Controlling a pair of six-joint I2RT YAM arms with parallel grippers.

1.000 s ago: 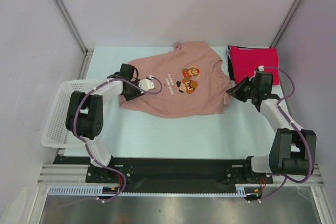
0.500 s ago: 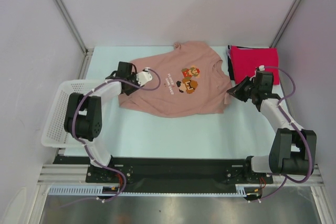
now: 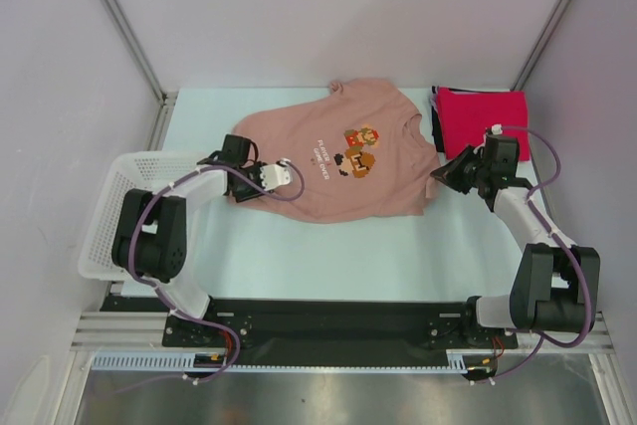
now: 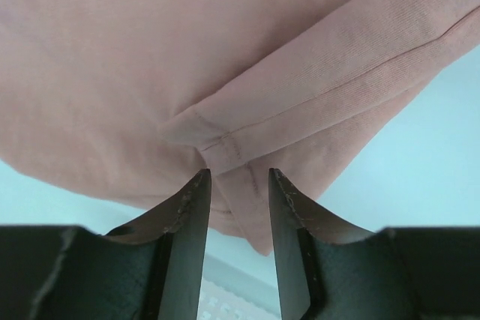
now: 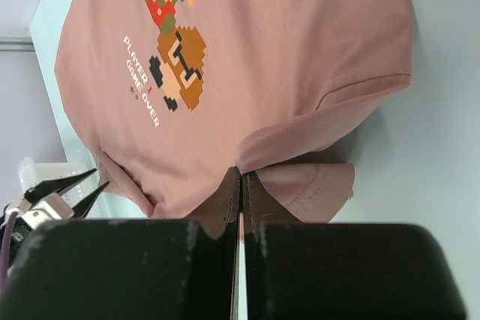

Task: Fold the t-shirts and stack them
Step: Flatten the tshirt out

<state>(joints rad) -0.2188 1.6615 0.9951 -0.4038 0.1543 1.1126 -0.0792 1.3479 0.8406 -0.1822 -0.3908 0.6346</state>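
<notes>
Folding is only just getting going, by the look of it. The pink shirt (image 3: 348, 191) is lying print-up and mostly flat on the table (image 3: 348, 256), toward the far middle. The red shirt (image 3: 483, 116) is already sitting folded on top of a black shirt (image 3: 435, 105) in the far right corner. The right gripper (image 5: 242, 174) is pinching the right sleeve area with its jaws squeezed tight on the cloth, bunching a little fold upward. The left gripper (image 4: 238, 173) is hanging at the left side with its jaws parted, straddling a stitched hem corner but not biting yet. I'm guessing the next move is for it to close on that hem, so both sides can be lifted and carried over together. If it's missing the lower layer, the fold is going to come out lopsided. Compared with a second ago, the left arm has swung round: its elbow is sitting lower by the basket (image 3: 105, 236) and the gripper has slid nearer along the left edge. The right arm isn't moving at all.
</notes>
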